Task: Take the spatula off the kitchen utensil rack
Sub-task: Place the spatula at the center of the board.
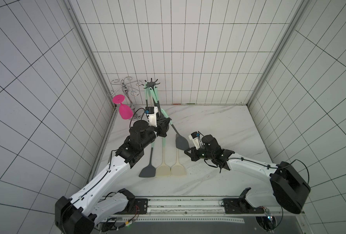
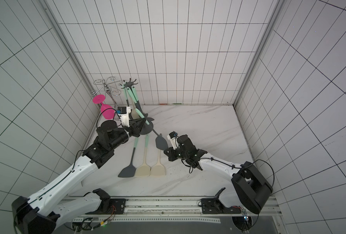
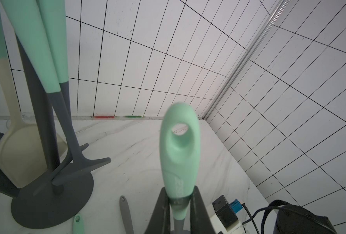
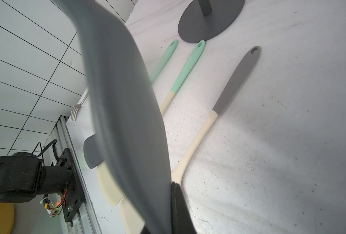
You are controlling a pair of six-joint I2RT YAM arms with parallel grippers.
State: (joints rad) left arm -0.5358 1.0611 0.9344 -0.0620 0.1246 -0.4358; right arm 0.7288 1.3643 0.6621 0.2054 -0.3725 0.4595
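In a top view, lower centre to back: past three laid-down spatulas point(image 1: 163, 168), right gripper point(image 1: 186, 151) clamps the grey blade of the spatula point(image 1: 182, 142), left gripper point(image 1: 168, 122) its mint handle, already off the kitchen utensil rack point(image 1: 152, 83) at upper centre w/ others hanging; prob. only set-down left.

- Both top views are evenly, softly lit from above, cool and slightly dim; the tiled walls point(image 1: 188, 50) show no glare.
- Wide-angle distortion bends the tile lines near the edges.
- In the left wrist view, the mint handle point(image 3: 179, 154) is soft and out of focus.
- In the right wrist view, the grey spatula blade point(image 4: 123, 113) is a blur, and broad soft shadows cross the marble table point(image 4: 289, 141).
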